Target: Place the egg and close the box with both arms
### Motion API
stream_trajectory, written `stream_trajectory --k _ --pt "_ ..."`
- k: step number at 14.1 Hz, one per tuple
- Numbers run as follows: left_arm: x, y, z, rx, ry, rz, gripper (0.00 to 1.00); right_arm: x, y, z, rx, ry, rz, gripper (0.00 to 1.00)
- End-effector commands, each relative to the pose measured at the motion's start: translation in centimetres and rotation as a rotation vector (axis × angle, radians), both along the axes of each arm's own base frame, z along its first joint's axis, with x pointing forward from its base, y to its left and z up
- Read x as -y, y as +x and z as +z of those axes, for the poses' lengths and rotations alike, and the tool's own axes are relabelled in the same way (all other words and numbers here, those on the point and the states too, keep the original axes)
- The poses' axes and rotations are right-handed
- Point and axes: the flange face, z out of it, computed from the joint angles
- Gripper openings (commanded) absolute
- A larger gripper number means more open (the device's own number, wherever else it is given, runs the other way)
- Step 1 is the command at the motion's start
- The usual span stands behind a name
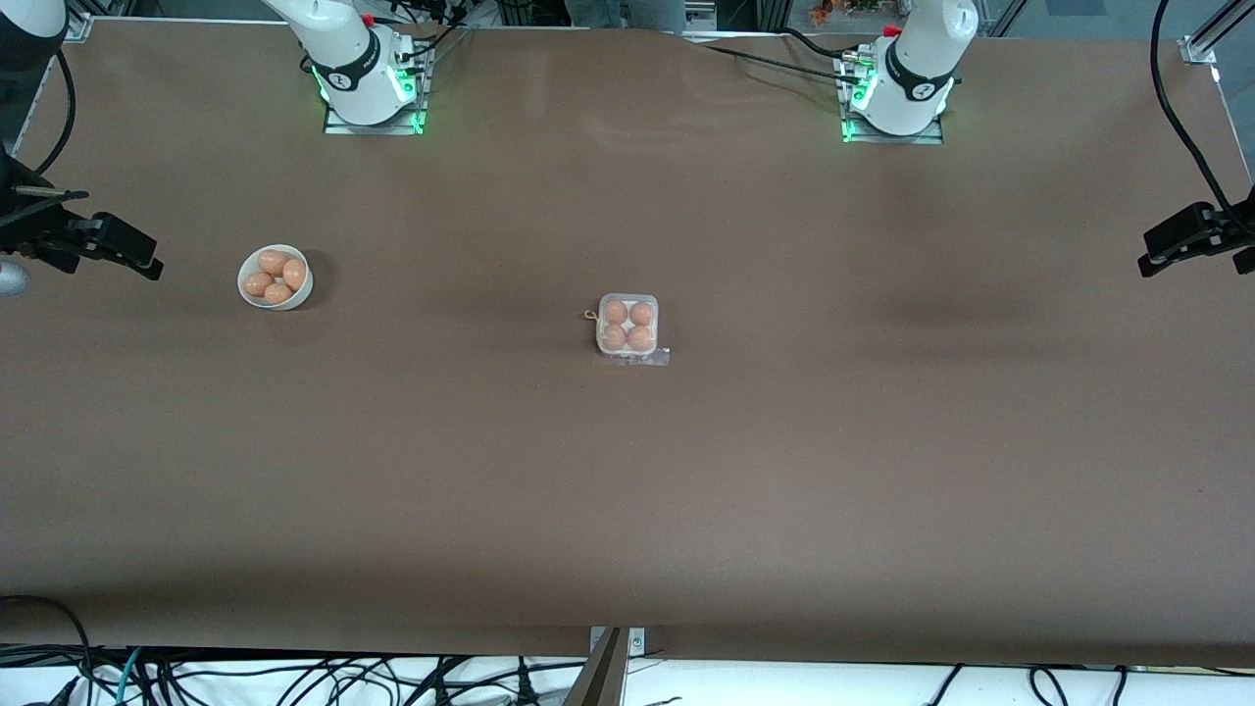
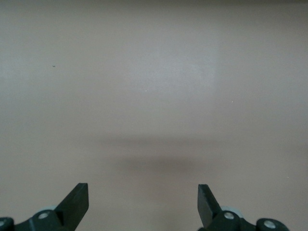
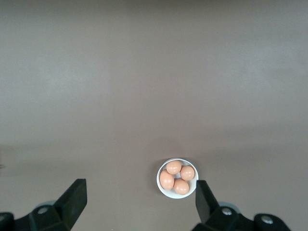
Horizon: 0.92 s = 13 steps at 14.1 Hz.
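Note:
The box (image 1: 627,326), a small clear-plastic carton, sits mid-table with an orange-brown egg (image 1: 616,312) in every cell. Its transparent lid seems to lie down over them; a clear flap sticks out at the edge nearer the front camera. More eggs (image 3: 167,179) fill a round white bowl (image 1: 275,277) toward the right arm's end. My right gripper (image 3: 139,190) hangs open and empty high above the table close to the bowl (image 3: 161,186), at the frame edge (image 1: 127,250) in the front view. My left gripper (image 2: 143,192) is open and empty over bare table at the left arm's end (image 1: 1172,240).
A small yellowish loop (image 1: 590,315) lies against the box on the side toward the right arm's end. Both arm bases (image 1: 368,78) (image 1: 907,83) glow green along the table's back edge. Cables hang below the table's front edge.

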Motion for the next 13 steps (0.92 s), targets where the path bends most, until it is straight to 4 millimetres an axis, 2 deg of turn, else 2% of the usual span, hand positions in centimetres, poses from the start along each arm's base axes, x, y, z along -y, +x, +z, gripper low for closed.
stream_trajectory --k 1,4,5,7,9,13 --pt "-0.1 -1.4 -0.4 0.014 0.013 -0.028 1.0 0.3 0.1 0.5 0.009 0.004 0.01 1.0" --pt "0.5 -1.7 0.1 0.028 -0.053 -0.016 1.0 0.3 0.1 0.4 0.007 0.006 0.01 1.0" --pt "0.1 -2.1 0.2 0.029 -0.055 -0.01 1.0 0.3 0.1 0.5 0.009 0.006 0.01 1.0" --pt "-0.7 -2.3 -0.3 0.028 -0.057 -0.004 1.0 0.3 0.1 0.4 0.007 0.006 0.01 1.0" --pt "-0.1 -2.2 -1.0 0.03 -0.055 -0.014 1.0 0.3 0.1 0.4 0.007 0.009 0.01 1.0" --pt "-0.3 -2.3 -0.9 0.029 -0.042 -0.015 1.0 0.3 0.1 0.4 0.007 0.009 0.008 1.0"
